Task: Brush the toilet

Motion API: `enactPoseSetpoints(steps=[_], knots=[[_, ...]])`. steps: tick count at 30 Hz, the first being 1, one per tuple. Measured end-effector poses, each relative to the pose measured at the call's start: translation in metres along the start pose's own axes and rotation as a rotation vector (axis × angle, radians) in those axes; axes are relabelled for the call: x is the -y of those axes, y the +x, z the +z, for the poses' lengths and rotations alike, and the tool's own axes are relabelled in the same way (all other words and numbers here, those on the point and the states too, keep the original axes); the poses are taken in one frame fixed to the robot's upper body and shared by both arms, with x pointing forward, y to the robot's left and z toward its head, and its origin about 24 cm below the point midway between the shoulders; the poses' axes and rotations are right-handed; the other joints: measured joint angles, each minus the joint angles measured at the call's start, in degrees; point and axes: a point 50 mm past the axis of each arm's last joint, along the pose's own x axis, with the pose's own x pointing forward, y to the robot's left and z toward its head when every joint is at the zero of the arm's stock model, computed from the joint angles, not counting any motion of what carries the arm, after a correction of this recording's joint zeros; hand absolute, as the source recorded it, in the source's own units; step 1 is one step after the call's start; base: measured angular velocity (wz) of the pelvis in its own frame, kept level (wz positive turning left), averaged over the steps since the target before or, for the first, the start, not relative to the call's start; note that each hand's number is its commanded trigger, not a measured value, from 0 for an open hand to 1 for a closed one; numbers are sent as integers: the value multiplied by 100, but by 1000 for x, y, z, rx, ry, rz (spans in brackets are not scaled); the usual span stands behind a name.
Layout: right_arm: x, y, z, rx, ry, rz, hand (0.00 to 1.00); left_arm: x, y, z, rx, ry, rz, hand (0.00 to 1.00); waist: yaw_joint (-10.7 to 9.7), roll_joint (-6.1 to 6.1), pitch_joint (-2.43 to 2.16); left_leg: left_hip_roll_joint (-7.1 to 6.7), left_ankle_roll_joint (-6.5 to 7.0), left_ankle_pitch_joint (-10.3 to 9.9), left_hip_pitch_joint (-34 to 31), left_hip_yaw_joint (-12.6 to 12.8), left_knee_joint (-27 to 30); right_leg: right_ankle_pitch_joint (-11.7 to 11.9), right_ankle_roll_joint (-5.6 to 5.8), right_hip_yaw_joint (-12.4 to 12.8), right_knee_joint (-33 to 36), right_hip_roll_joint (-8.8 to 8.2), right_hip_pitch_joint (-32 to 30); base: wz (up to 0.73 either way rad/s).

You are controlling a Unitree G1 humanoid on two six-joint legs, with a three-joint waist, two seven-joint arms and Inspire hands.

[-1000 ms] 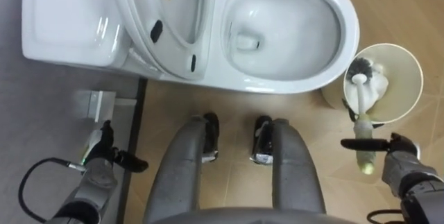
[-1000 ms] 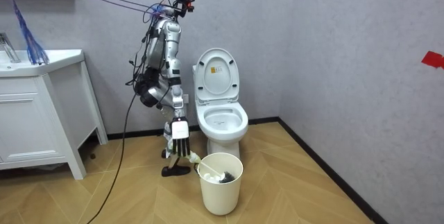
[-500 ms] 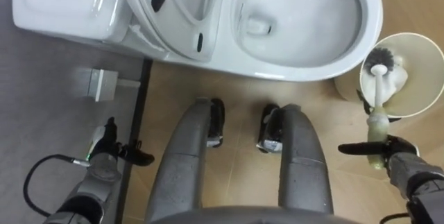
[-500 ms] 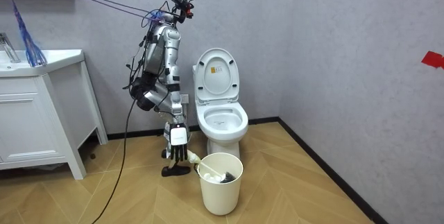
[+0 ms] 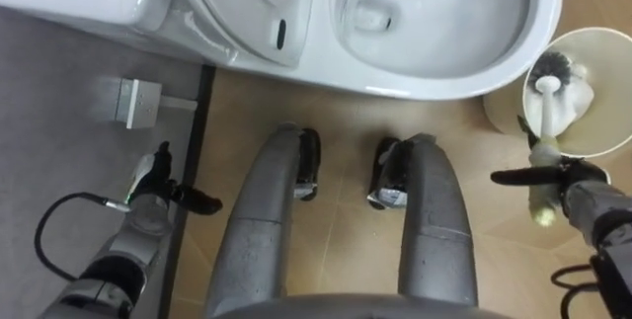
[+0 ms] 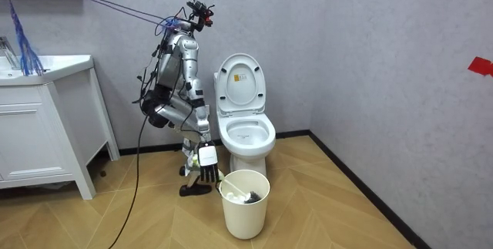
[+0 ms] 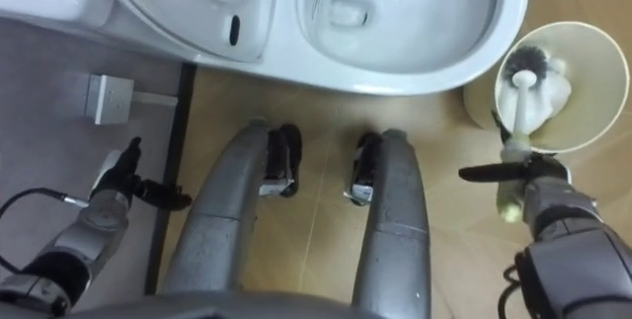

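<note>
Currently the right hand (image 5: 585,203) is curled round the toilet brush (image 5: 541,112) handle, bristle head down in the cream bin (image 5: 604,121) beside the toilet (image 5: 444,74) — left hand (image 5: 150,210) hangs loose-fingered, empty.

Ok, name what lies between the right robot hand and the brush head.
Just the brush's pale handle, leaning out of the bucket; both eye views.

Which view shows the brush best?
Right eye view: brush whole, head in the bin, handle by the right hand. Left eye view: same, bin cropped. Room view: small, head in bin.
</note>
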Motion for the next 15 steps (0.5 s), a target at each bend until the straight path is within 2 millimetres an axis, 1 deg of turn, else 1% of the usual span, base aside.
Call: enactPoseSetpoints(steps=[2,3,4,5,7,10,11,12,15], knots=[[-1,0,2,0,42,11,0,-1,0,-2,-5,3,2,0,10,-3,2,-14,-1,1,-33,-16,3,-12,-15,-49,0,-41,-11,6],[-2,0,2,1,60,20,2,-2,0,-3,-7,4,3,0,10,-3,2,-17,-3,3,-83,-34,13,-15,-15,-74,0,-47,-40,6],[-2,0,3,2,76,25,59,-2,0,-3,-8,5,4,0,10,-4,2,-17,-4,4,-137,-46,25,-15,-17,-99,0,-54,-78,7],[-2,0,3,2,87,29,100,-2,0,-3,-9,5,3,0,9,-5,3,-26,-4,4,-155,-50,32,-16,-21,-112,1,-58,-90,8],[-2,0,2,-3,126,37,100,-1,0,-5,-15,7,-8,0,-12,-4,2,-107,0,0,-188,-89,40,-41,-24,-154,30,-121,-99,15],[3,0,1,-10,168,28,100,-1,0,-4,-12,6,-15,0,-5,-4,2,-126,28,-15,-200,-88,45,-75,13,-157,43,-129,-99,9],[4,0,1,-9,171,25,100,-1,0,-4,-12,6,-15,0,-3,-4,2,-142,31,-18,-201,-88,46,-80,23,-156,44,-130,-99,3],[7,0,1,-6,173,20,100,-1,0,-4,-12,5,-16,0,-3,-4,2,-188,37,-20,-202,-96,44,-94,45,-148,49,-138,-99,4],[10,0,2,-6,191,16,100,-1,0,-3,-7,4,-18,0,13,-5,2,-190,62,-34,-208,-122,45,-112,76,-143,43,-144,-99,1]])
